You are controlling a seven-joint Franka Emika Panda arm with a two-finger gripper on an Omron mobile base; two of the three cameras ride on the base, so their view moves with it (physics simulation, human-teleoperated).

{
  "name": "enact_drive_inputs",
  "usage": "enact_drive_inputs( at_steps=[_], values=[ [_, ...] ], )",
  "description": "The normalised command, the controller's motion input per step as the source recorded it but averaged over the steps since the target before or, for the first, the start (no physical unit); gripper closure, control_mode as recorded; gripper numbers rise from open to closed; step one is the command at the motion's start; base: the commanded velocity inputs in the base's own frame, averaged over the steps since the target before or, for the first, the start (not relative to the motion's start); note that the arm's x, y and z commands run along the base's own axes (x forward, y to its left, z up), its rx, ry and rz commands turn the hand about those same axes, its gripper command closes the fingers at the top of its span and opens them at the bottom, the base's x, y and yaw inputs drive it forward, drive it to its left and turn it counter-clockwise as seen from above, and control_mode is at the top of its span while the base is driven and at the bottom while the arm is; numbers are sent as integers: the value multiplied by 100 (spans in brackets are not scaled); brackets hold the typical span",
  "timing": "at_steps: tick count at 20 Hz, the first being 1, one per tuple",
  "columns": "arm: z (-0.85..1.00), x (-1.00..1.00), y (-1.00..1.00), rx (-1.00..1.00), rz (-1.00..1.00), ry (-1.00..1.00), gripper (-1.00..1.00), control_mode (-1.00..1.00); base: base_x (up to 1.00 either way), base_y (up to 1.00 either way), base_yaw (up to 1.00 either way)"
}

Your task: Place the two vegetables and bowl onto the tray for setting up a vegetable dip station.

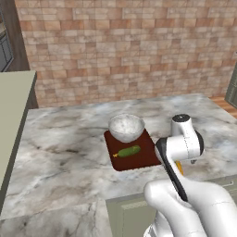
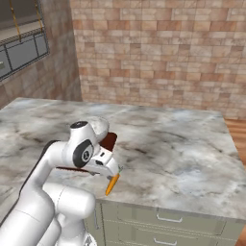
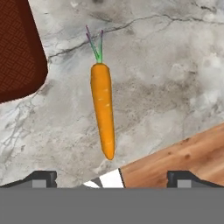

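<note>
Right now the two-finger gripper [image 3: 112,177] hangs over the slim orange carrot with a green tip [image 3: 103,109]. Its jaws are spread wide apart and grip nothing. The 2 small dark finger tips [image 3: 41,177] stand one on each side, with the carrot's pointed end between them and a bit ahead. I think the jaws are wide so they can drop down around the carrot and pinch it from both sides.

The carrot lies flat on the grey and white marble counter [image 3: 175,65], close to the counter's front edge. Past that edge you can see the brown wooden floor [image 3: 183,153]. The carrot is not on the tray yet, so it looks like the last thing left to move.

Just beside the carrot is a rounded corner of the flat dark reddish-brown tray [image 3: 17,57]. They are near but not touching, so the trip should be short.

Farther back on the tray lies the small dark-green cucumber [image 1: 128,151]. Behind it sits the round silvery metal bowl [image 1: 126,127], at the far end of the tray. So 2 of the 3 things look done. There is bare tray at the near end, next to the cucumber, where the carrot could go.

Behind it all stands a red brick wall [image 1: 129,51].
</note>
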Motion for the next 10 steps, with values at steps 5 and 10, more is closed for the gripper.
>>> enact_drive_inputs(
  at_steps=[5,10],
  values=[
    [-30,24,-10,0,0,0,-100,-100,0,0,0],
    [-21,26,-16,0,0,0,-100,-100,0,0,0]
  ],
)
